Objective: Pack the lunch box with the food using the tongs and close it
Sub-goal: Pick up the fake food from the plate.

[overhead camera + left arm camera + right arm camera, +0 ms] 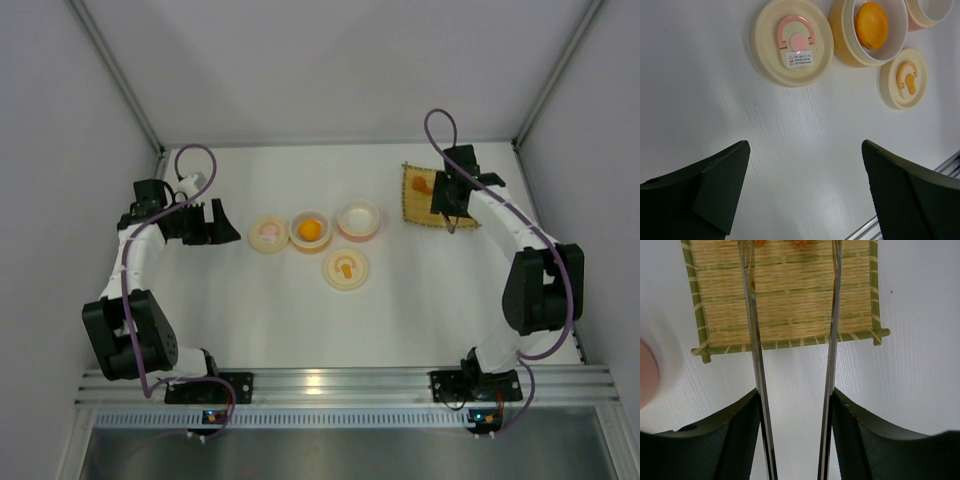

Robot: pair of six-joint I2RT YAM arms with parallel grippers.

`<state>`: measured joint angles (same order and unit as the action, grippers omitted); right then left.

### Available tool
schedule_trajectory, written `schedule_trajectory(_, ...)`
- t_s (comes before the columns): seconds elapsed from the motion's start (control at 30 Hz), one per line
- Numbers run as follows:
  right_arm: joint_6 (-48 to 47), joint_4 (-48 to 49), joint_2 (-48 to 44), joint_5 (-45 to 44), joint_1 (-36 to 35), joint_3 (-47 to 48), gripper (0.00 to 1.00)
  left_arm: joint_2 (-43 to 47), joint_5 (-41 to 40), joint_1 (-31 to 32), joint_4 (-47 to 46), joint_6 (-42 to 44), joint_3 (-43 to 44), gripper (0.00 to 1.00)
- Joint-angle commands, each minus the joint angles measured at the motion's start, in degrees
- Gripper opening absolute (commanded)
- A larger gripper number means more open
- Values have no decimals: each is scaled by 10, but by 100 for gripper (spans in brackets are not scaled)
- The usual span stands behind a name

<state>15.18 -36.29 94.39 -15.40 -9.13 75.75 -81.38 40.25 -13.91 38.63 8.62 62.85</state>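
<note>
Your right claw point(794, 412) gripped tongs point(756, 355), arms spread over mat point(790, 300); food point(420, 184) lay at mat's far end. Your left claw point(805, 165) gaped wide, well apart from mat. Risk: weak squeeze could have dropped lump off mat onto counter point(920, 365).

Robot lab, enclosed test cell. Plain pale wall panels point(330, 60) box me in along top and both side edges of overhead frame. Metal struts point(117, 75) run down panel corners, upper left and upper right. White table point(300, 330) fills centre. Slotted aluminium rail point(340, 380) crosses bottom of frame; my two arm bases point(207, 388) bolt onto it. Purple cables point(440, 125) loop off my arms. Lunch box point(360, 218) pieces laid out mid-frame like staged props.
</note>
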Motion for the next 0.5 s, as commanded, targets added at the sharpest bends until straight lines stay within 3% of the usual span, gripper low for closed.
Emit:
schedule_trajectory(0.0, 3, -4, 7, 3, 21, 24, 54, 3, 14, -3, -19, 1, 15, 98)
schedule_trajectory(0.47, 0, -4, 63, 21, 31, 70, 50, -4, 7, -2, -28, -1, 10, 98)
